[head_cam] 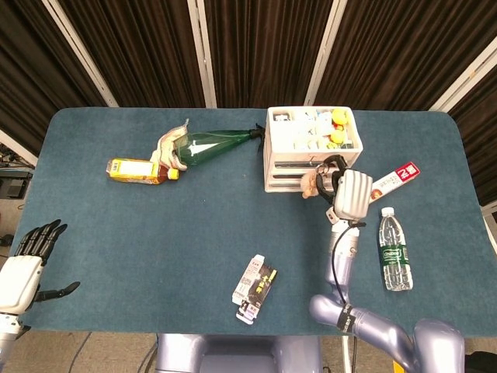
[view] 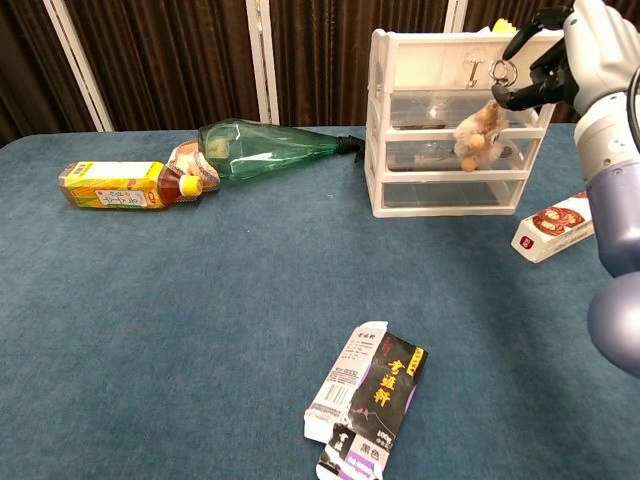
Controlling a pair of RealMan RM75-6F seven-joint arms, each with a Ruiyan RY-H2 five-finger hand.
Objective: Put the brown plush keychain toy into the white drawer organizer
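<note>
The brown plush keychain toy [view: 478,134] [head_cam: 312,184] hangs by its metal ring from my right hand [view: 570,52] [head_cam: 349,194], which pinches the ring. The toy dangles in front of the white drawer organizer [view: 412,190] [head_cam: 277,147], level with its middle drawer. The organizer's open top holds several small items, a yellow one among them. My left hand [head_cam: 27,264] is open, raised over the table's near left edge, far from the toy, and does not show in the chest view.
A green plastic bottle [view: 265,141] and a yellow drink bottle [view: 125,184] lie at the left rear. A black and white carton [view: 370,400] lies near the front. A red and white box [view: 553,227] and a water bottle [head_cam: 394,249] lie right of the organizer.
</note>
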